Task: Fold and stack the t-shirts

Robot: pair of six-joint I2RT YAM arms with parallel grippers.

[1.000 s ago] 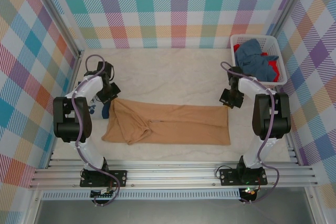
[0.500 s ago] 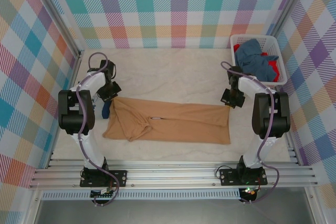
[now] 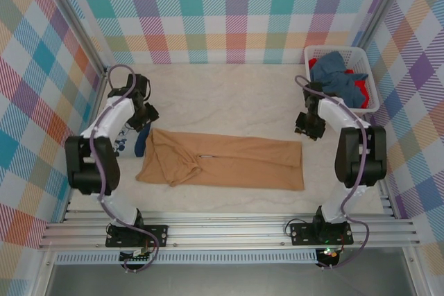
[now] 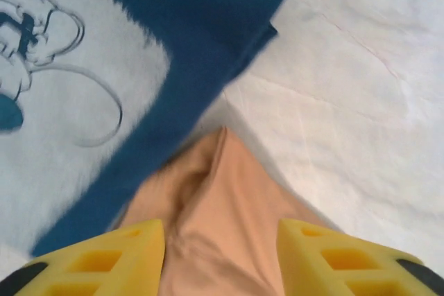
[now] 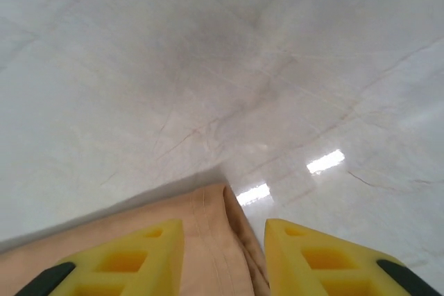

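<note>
Raised above far corners of the tan cloth t-shirt (image 3: 222, 163), jaws apart, the right tool (image 5: 223, 244) may miss while the left tool (image 4: 220, 247) snags the navy pale-printed t-shirt (image 4: 208, 5).

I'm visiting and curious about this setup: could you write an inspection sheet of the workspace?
Surface: glossy pale marbled table.
Job's things: tan t-shirt folded into a long strip, lying flat; navy t-shirt beside its left end; blue t-shirt and red t-shirt in the white lattice basket.
Clutter: nothing seen.
Grippers: left gripper and right gripper open, each raised above a far corner of the tan t-shirt.
Cables: purple cable looped along each arm.
Surroundings: plaid walls, metal rails.
</note>
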